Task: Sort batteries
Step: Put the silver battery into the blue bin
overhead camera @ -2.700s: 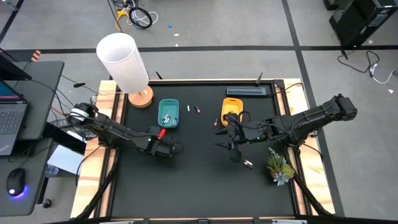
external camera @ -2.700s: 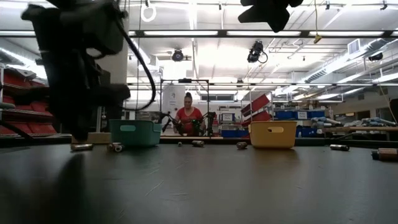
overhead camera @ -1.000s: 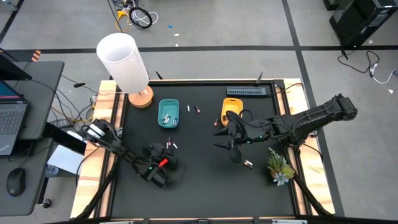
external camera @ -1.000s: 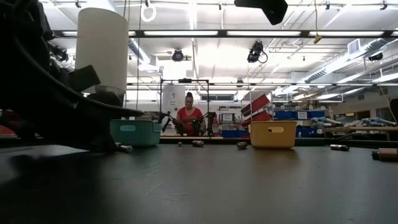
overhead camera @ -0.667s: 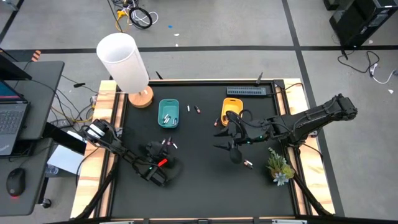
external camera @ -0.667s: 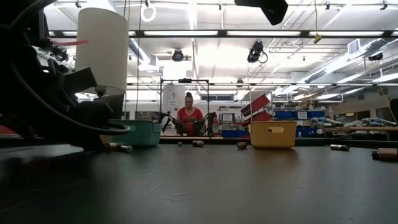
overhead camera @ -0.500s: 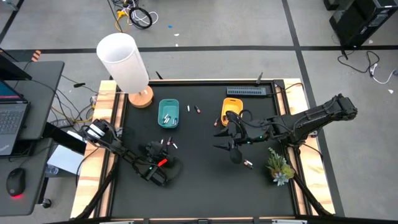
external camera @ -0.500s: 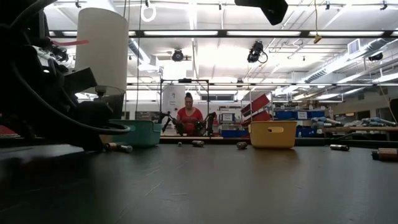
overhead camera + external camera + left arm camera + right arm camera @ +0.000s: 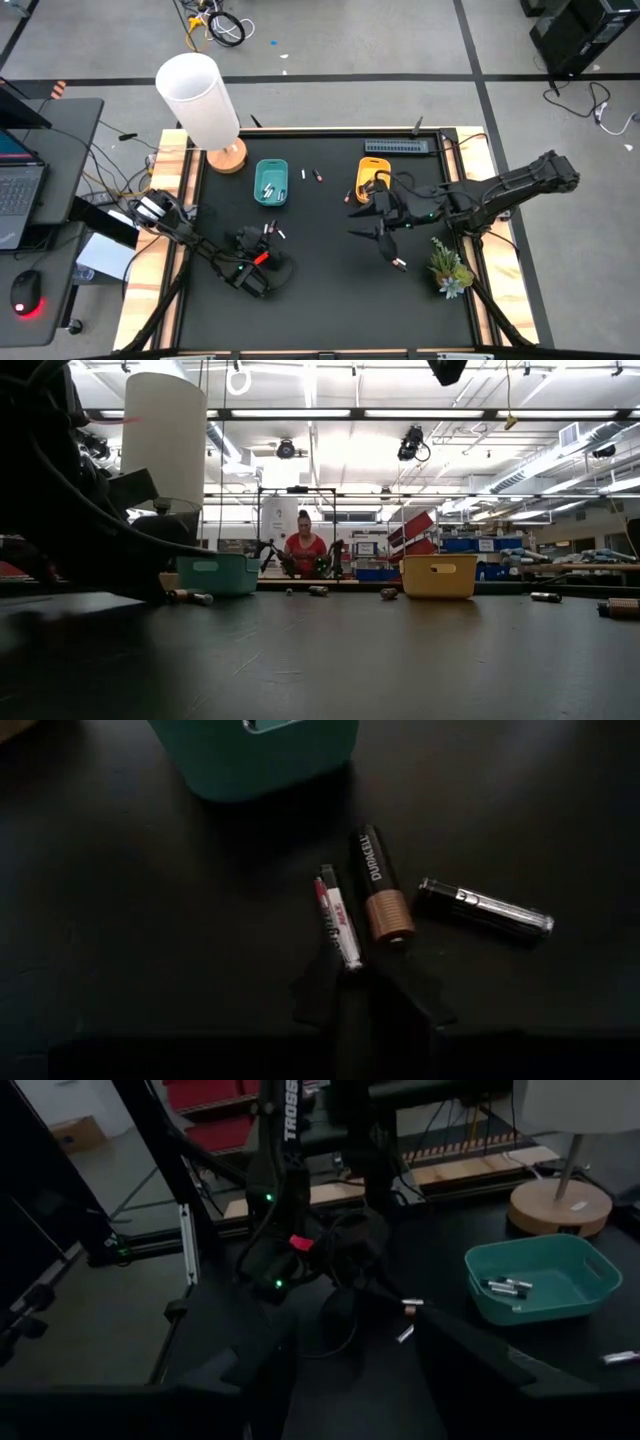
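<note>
Our left gripper (image 9: pixel 365 982) hovers low with fingers parted, empty; three batteries (image 9: pixel 385 885) lie on the mat just beyond its tips, the teal tray (image 9: pixel 262 755) farther on. Our right gripper (image 9: pixel 385 232), spread wide, holds nothing.

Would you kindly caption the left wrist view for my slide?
Three loose batteries lie on the black table beside the teal plastic tray.

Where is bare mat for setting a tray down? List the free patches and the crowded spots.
Free: the near strip of the black mat, and between the left tool and right tool.
Crowded: around the teal tray, yellow tray and loose batteries.
</note>
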### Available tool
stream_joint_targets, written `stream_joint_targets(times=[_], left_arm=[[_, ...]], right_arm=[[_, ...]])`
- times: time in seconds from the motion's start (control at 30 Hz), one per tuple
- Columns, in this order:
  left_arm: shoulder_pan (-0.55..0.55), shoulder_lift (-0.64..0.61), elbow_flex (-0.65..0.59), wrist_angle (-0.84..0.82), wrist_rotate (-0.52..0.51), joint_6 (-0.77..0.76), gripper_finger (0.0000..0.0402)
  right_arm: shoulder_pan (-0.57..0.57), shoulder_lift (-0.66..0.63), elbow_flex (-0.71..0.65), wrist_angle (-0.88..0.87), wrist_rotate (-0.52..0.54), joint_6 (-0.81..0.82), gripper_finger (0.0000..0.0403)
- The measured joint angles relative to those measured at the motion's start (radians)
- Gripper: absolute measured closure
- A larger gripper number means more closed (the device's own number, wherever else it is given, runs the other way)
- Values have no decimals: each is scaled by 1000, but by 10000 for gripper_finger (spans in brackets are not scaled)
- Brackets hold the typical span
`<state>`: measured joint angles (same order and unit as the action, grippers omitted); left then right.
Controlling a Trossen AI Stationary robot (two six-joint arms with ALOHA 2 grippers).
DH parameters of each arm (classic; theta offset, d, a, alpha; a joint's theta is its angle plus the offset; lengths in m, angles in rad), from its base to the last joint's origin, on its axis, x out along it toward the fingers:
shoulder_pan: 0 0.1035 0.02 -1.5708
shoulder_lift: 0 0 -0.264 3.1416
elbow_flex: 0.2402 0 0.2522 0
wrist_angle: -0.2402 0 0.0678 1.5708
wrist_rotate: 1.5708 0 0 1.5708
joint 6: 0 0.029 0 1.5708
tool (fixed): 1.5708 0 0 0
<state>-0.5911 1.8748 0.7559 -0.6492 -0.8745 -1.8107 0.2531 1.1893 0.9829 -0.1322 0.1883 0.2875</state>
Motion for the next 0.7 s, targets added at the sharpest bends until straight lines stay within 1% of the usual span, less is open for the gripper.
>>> stream_joint_targets(times=[0.1, 0.13, 0.23, 0.4, 0.57, 0.7], left_arm=[[0, -2, 0, 0, 0, 1, 377], [0, -4, 0, 0, 0, 1, 381], [1, -7, 5, -16, 5, 1, 381], [2, -3, 54, -125, 41, 0, 381], [-2, 0, 100, -210, 79, 0, 396], [-7, 0, 111, -228, 84, 0, 399]], right_arm=[[0, -9, 0, -2, 0, -1, 195], [0, -10, 0, -1, 0, -1, 195], [0, -12, 0, -2, 0, -2, 195], [0, -12, 0, -3, 1, -2, 195], [0, -12, 0, -3, 1, -2, 195], [0, -12, 0, -3, 2, -2, 195]])
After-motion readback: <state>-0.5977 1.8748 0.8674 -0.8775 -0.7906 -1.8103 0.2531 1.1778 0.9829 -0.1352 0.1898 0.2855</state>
